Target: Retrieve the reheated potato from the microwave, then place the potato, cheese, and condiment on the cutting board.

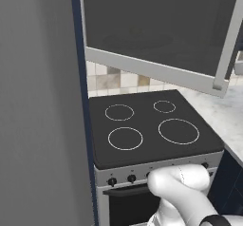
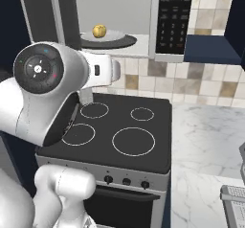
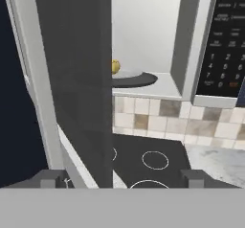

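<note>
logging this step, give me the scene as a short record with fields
microwave: above the stove, door swung open
potato: inside, on a pale grey plate on the dark turntable
stove: black top, four rings, nothing on it
gripper: open, in front of the door's edge, holding nothing
counter: marbled, right of the stove

text: digits on the microwave (image 2: 173, 21) button panel | its other markings: too small to read

- the microwave (image 2: 174, 21) hangs open above the stove (image 2: 119, 131), its black button panel at the right.
- a yellow potato (image 2: 99, 30) sits on a pale grey plate (image 2: 112, 41) inside.
- white arm (image 2: 48, 93) covers the stove's left edge.
</note>
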Robot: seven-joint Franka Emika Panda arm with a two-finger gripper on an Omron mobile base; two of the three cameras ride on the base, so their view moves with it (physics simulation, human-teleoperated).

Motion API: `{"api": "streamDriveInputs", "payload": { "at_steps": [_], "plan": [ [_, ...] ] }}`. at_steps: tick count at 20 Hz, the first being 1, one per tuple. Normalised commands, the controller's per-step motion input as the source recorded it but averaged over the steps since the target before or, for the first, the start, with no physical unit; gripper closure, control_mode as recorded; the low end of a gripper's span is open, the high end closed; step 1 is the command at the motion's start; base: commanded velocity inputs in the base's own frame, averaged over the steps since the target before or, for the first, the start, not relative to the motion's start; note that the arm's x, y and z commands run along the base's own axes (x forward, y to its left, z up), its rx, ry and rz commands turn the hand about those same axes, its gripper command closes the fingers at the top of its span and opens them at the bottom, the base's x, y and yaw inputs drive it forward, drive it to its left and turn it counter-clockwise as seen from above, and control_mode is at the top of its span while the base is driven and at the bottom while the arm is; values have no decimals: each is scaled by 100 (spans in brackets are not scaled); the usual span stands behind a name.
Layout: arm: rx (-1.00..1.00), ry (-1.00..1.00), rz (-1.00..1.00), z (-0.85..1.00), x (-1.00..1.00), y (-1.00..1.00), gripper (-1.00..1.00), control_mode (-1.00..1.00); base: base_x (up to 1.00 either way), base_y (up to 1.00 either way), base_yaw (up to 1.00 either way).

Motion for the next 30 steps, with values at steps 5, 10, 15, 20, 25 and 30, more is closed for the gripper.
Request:
{"api": "streamDriveInputs", "payload": {
  "at_steps": [5, 10, 15, 20, 25, 30],
  "plan": [
    [10, 13, -1, 7, 16, -83, -100, -100, 0, 0, 0],
    [27, 21, 0, 0, 92, -20, -100, -100, 0, 0, 0],
    [43, 21, 0, 0, 71, -20, -100, -100, 0, 0, 0],
    [45, 21, 0, -5, 70, 0, -100, -100, 0, 0, 0],
    [43, 20, 0, -3, 67, 0, -100, -100, 0, 0, 0],
    [37, 16, 0, 0, 59, 12, -100, -100, 0, 0, 0]
  ]
}}
